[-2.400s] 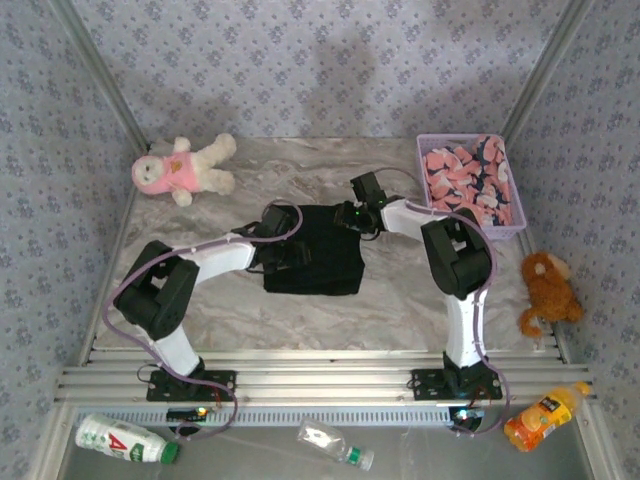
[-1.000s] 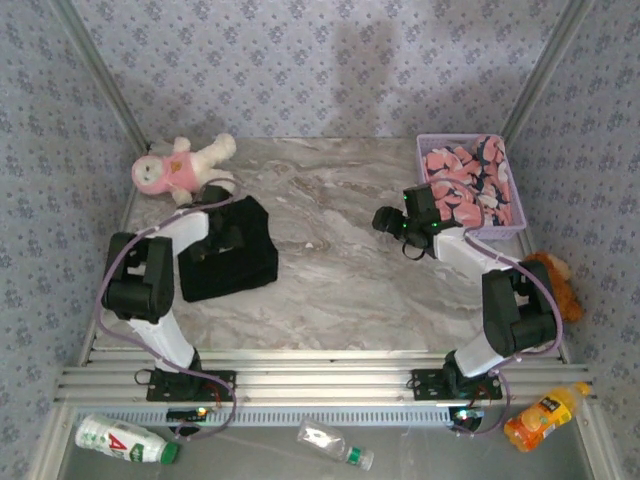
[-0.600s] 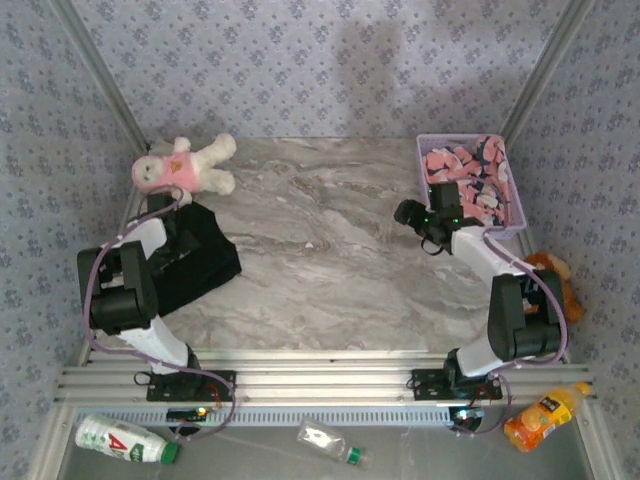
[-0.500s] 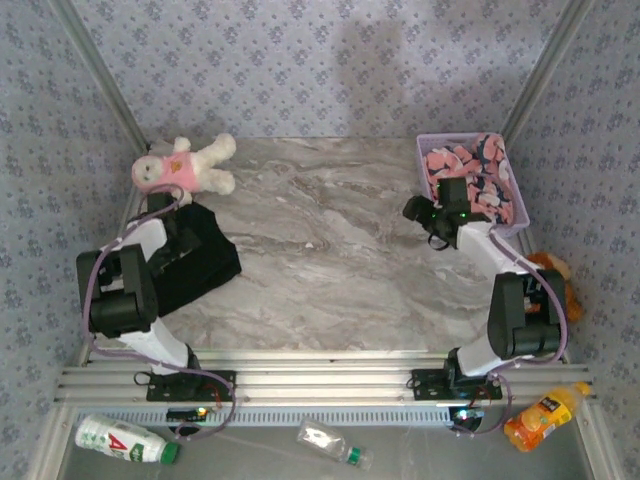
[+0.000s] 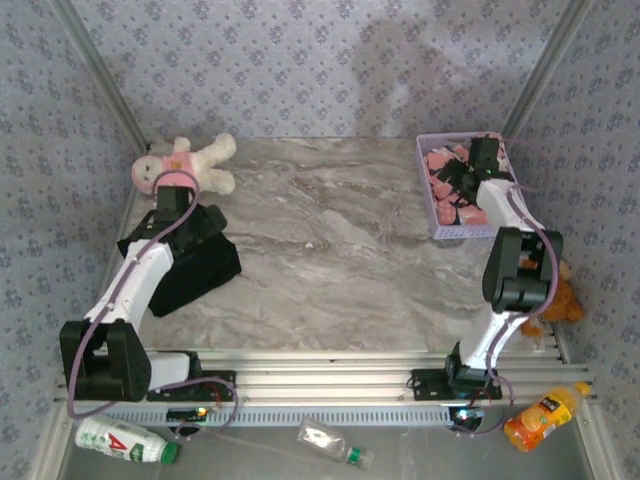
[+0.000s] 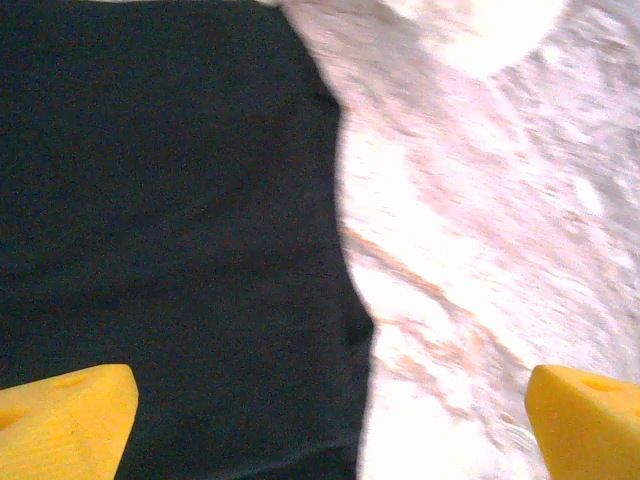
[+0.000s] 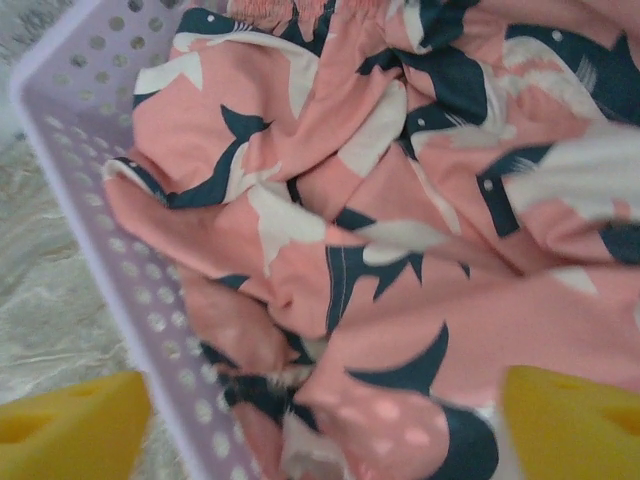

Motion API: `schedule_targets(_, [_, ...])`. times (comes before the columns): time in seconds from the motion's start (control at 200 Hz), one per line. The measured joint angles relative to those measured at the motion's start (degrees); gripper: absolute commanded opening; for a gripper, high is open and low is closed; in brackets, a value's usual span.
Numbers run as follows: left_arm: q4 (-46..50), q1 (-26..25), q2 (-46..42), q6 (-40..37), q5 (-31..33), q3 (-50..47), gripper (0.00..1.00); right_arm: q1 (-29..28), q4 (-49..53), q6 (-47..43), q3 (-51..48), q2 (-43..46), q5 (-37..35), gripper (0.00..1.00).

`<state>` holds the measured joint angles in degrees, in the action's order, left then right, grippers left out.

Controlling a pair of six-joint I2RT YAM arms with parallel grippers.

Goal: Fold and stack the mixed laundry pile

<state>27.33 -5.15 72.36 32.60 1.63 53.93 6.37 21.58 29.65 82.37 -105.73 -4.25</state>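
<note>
Your left gripper (image 6: pixel 320 430) stands wide open. In the left wrist view its two yellow fingertips (image 6: pixel 60 420) sit in the bottom corners of the frame, far apart, and they clamp nothing. Beneath them the black T-shirt (image 6: pixel 170 200) takes the left half of that frame. Its edge runs down the middle against the marble table (image 6: pixel 480 220) on the right. In the top view you find the T-shirt folded into a flat bundle at the left of the frame, near the table's left edge and just below the plush toy (image 5: pixel 185 167). Your left arm reaches over its upper end.

Your right gripper (image 7: pixel 320 425) is open as well, its yellow tips spread to the bottom corners of the right wrist frame. It hangs over the lavender mesh basket (image 7: pixel 90 190), whose perforated wall crosses the left side of that frame. The pink garment (image 7: pixel 380 260), printed with dark and white shark-like shapes, lies crumpled inside the basket. You cannot tell whether the tips touch the cloth. In the top view the basket sits at the upper right, well apart from the T-shirt.
</note>
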Motion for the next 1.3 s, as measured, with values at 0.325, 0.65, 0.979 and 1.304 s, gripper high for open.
schedule_targets(0.325, [-6.3,-12.3,1.3,2.0,-0.2,-0.3,1.00,0.5,8.9,-0.5,11.1,-16.6,-0.1,0.75])
schedule_targets(0.65, [-11.2,-18.5,7.1,4.9,2.3,-2.9,1.00,2.3,11.6,-0.7,13.6,-16.7,4.3,0.00])
schedule_targets(0.979, [-12.9,-18.5,9.7,5.0,-0.1,-2.9,1.00,3.4,3.4,-1.0,10.4,5.7,11.5,0.00])
schedule_targets(1.304, [-15.0,-18.5,11.6,6.1,-2.4,-2.6,1.00,0.4,-13.4,2.5,6.3,25.0,26.8,0.00])
